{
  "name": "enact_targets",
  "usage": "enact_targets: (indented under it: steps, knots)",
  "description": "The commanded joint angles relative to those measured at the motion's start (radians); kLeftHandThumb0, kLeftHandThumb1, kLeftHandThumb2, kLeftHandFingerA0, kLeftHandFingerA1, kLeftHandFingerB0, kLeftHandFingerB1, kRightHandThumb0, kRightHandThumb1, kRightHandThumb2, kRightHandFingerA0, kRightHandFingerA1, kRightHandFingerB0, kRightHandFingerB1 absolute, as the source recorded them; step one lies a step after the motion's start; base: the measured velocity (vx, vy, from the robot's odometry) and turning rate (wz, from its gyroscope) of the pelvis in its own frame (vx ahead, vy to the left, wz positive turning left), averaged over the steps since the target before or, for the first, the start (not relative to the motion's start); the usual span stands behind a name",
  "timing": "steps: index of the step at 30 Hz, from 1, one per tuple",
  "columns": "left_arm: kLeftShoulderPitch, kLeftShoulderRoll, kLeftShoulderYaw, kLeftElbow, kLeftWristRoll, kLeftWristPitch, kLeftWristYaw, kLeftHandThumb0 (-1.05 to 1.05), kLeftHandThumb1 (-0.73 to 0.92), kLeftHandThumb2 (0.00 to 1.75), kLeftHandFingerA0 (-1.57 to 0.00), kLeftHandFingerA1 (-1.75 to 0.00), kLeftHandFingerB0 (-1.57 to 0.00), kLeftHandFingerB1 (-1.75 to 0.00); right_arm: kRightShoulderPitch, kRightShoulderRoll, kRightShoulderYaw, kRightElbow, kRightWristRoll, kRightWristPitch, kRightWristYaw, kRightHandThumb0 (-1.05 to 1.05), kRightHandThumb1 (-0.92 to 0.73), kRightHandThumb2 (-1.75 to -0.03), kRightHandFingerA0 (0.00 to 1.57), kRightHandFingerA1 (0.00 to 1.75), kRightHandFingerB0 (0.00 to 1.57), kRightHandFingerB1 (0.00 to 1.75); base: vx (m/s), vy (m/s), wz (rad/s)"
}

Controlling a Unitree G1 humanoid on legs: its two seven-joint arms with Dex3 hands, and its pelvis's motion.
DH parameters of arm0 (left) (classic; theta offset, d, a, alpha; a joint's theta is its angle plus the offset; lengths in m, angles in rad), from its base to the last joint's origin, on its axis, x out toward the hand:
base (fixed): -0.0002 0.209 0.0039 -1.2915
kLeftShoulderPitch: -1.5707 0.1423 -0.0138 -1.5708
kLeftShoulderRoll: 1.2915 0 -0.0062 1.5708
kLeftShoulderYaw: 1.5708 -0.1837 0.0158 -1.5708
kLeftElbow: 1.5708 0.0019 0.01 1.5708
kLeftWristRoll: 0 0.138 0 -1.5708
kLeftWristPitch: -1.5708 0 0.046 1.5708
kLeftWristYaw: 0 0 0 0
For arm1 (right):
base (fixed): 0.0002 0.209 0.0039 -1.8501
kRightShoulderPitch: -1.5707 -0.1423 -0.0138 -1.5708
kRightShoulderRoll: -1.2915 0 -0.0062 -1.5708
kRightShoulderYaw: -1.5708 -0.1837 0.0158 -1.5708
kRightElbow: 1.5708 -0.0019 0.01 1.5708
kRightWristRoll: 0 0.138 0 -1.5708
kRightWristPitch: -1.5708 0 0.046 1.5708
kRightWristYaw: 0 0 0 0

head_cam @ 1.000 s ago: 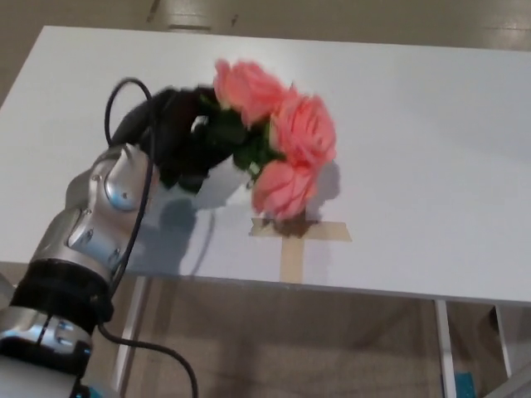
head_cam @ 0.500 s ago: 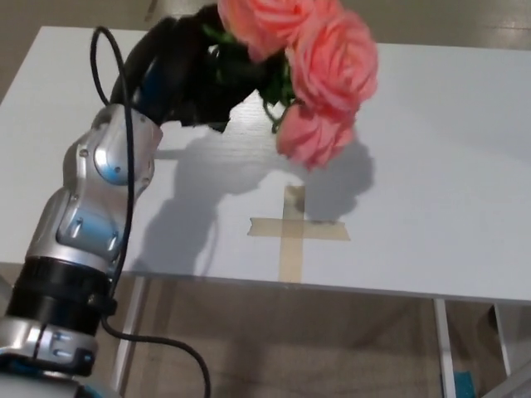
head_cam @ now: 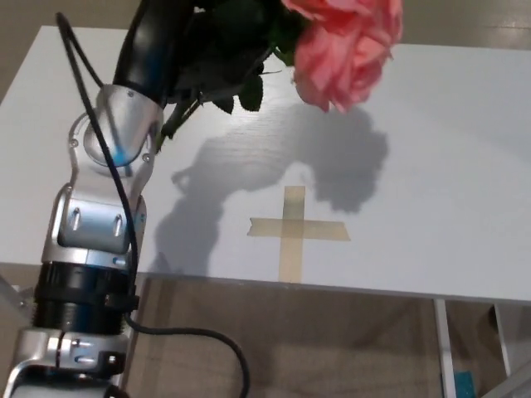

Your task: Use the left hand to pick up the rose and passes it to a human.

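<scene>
White table (head_cam: 431,124), tape cross (head_cam: 292,228); left hand (head_cam: 170,41) grasping rose (head_cam: 344,41) aloft; hold firm, offer stem-first.

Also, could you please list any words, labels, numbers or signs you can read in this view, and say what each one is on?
There is no readable text.
The tape cross on the white table is a plain mark with no writing.
The left hand, its silver forearm and the rose it holds show no legible label, brand or number.
</scene>
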Motion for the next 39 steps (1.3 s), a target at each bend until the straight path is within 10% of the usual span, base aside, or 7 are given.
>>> enact_targets:
  steps: [1, 39]
  knots:
    - [-0.026, -0.081, 0.186, 0.040, -0.322, 0.381, -0.031, -0.16, 0.81, 0.68, -1.03, -1.43, -0.88, -0.82, 0.039, -0.005, -0.001, 0.005, 0.001, 0.004, 0.015, -0.48, -0.65, -0.60, 0.69, 0.46, 0.58, 0.43, 0.00, 0.000, 0.00]
    - [-0.018, -0.081, 0.196, 0.139, -0.377, 0.391, -0.057, -0.14, 0.78, 0.67, -1.10, -1.47, -0.87, -0.93, 0.037, -0.002, 0.009, 0.007, 0.002, 0.015, 0.038, -0.47, -0.65, -0.60, 0.70, 0.46, 0.61, 0.43, 0.00, 0.000, 0.00]
